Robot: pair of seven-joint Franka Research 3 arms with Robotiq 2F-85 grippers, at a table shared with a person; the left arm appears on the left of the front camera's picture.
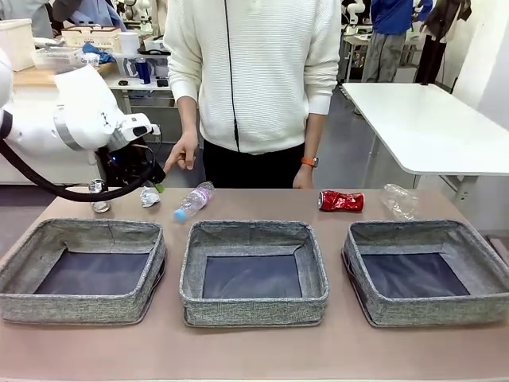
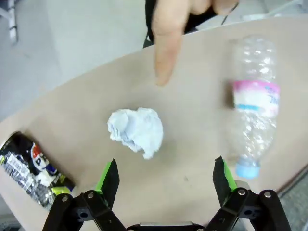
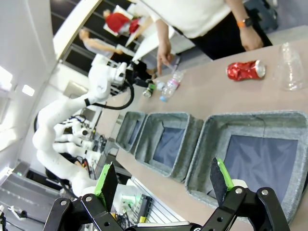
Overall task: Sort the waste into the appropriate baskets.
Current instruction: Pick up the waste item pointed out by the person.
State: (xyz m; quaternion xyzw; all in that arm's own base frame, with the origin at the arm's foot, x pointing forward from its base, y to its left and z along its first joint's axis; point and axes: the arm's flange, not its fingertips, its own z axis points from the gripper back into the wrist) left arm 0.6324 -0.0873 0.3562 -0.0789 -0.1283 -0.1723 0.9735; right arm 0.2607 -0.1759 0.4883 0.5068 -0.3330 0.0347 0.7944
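The left gripper [image 2: 165,179] hangs over the far left corner of the worktop [image 1: 254,350], its green-padded fingers [image 2: 108,177] spread wide apart and holding nothing. In the left wrist view the crumpled white scrap [image 2: 136,130] lies on the worktop just beyond the fingertips, in line with the gap between them and touching neither. A person's hand [image 2: 166,43] reaches in over the far edge, one finger pointing down at the worktop just beside the scrap.

The dark drink can [image 1: 99,195] is nearest the far left corner, on the scrap's other side from the clear plastic bottle with pink label and blue cap [image 1: 193,200], which lies on its side with the cap towards the baskets. Along the far edge towards the right corner lies the crushed red drink can [image 1: 341,200] and, near it, the clear label-less bottle [image 1: 399,200], both on their sides.

Three grey woven baskets stand in a row along the near half of the worktop: the left basket [image 1: 79,306], the middle basket [image 1: 253,309] and the right basket [image 1: 433,310]. Their dark bases are bare.

The right gripper [image 3: 163,179] is in the air on the near side of the right basket, fingers parted wide and empty.
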